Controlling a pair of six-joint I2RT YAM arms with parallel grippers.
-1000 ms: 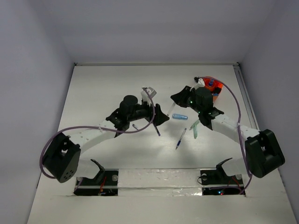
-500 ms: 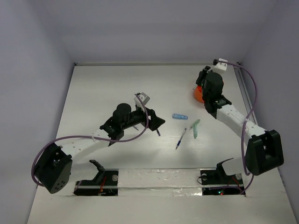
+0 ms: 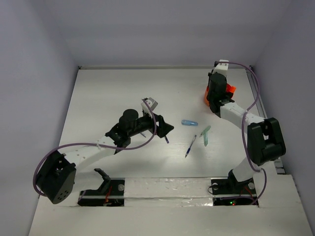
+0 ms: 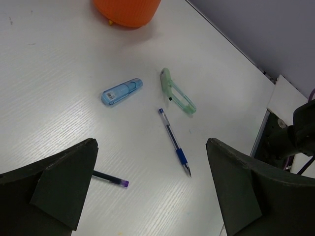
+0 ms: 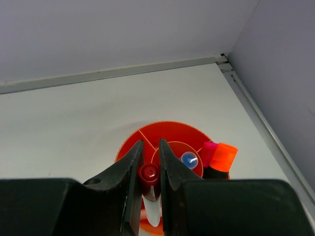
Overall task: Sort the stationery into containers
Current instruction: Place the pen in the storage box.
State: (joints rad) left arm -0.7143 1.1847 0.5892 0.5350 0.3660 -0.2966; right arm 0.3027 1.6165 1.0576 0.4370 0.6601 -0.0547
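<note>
Stationery is found partly sorted. The orange cup (image 5: 172, 124) stands at the far right of the desk (image 3: 113, 93), close to the right-hand edge rail (image 3: 253, 83). A blue-capped pen (image 5: 189, 159) and a pink-and-orange highlighter (image 5: 219, 157) are already seen standing in it. A white marker (image 5: 149, 174), red tip uppermost, is held over the cup's inner section by the right claw (image 5: 150, 145). The jaws are drawn in narrowly against the marker on both sides. It cannot be told whether its lower end is resting inside the cup. This item is judged to be at the point of delivery and not yet released.

Five items are left lying near the middle of the desk, well apart from the cup:
- a light-blue piece (image 4: 121, 91);
- a pale green piece (image 4: 177, 91), just beside the light-blue one;
- a blue pen (image 4: 174, 142), nearer the arms;
- a dark purple pen (image 4: 110, 178), partly hidden behind a finger of the left claw;
- another pen, under the left arm.

The left claw (image 4: 151, 145) is held above these items, spread wide, with nothing gripped. The task is judged to be under half done.

The desk is white with a fine streaked grain. It is enclosed at the back and both sides by plain pale grey-lilac walls (image 3: 162, 34).
</note>
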